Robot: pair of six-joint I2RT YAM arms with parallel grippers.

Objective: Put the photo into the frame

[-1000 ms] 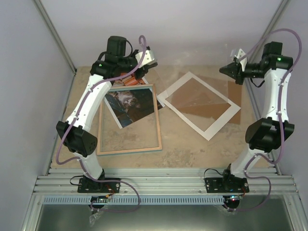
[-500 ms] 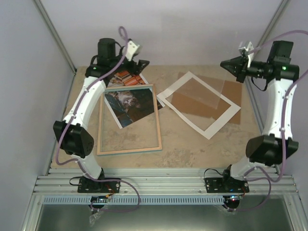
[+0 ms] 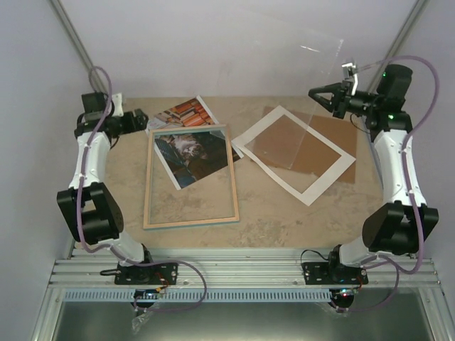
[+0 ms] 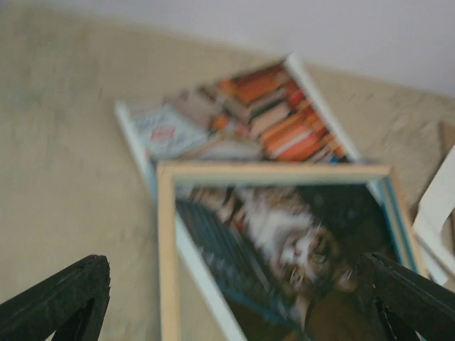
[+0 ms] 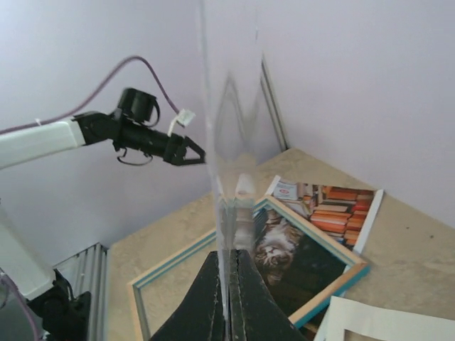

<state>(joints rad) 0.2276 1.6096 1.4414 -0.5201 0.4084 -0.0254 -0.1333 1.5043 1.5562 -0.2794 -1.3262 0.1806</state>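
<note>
Top external — photo edge past frame rail, left end effector beside

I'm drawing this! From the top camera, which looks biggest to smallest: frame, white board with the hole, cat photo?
Biggest first:
frame
white board
cat photo
The photo lies partly under the frame, so the last two are less sure.

The frame covers the photo's larger near part; its far part lies reachable from above. The right claw grips a clear pane upright above the mat. The near counter lies open.
</note>
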